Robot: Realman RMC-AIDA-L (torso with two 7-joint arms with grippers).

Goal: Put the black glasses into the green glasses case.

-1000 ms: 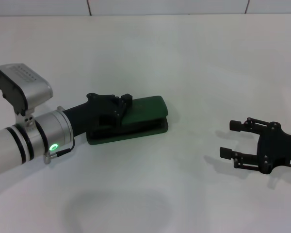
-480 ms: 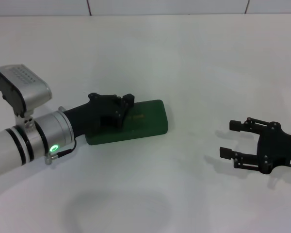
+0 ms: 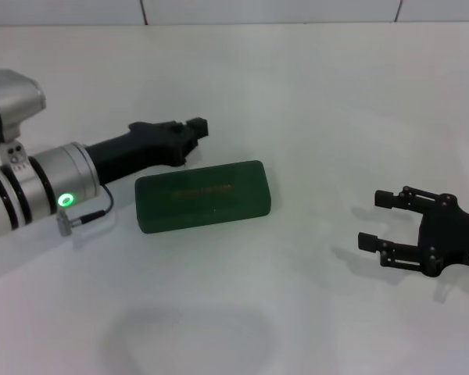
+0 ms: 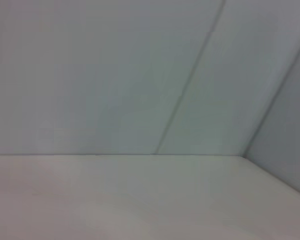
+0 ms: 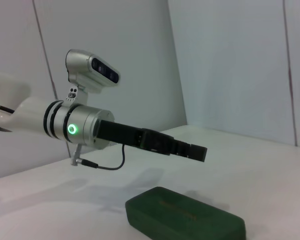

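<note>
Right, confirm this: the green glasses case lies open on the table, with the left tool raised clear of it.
Wrong on one point: the green glasses case lies shut, as the head view shows. The left tool is indeed raised clear of it, and the case does rest on the table.

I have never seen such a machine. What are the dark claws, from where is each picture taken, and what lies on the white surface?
This is a two-armed robot. The head camera looks down on a white table. On it lies the dark green rectangular hard glasses case, closed, with small gold lettering on its lid. The left gripper, a black claw on a silver arm, hovers above the case's far side, holding nothing. The right gripper, open and empty, is off to the right. The left wrist camera shows only table and wall. The right wrist camera views the left arm and the case from the side. No black glasses are visible in any picture.
</note>
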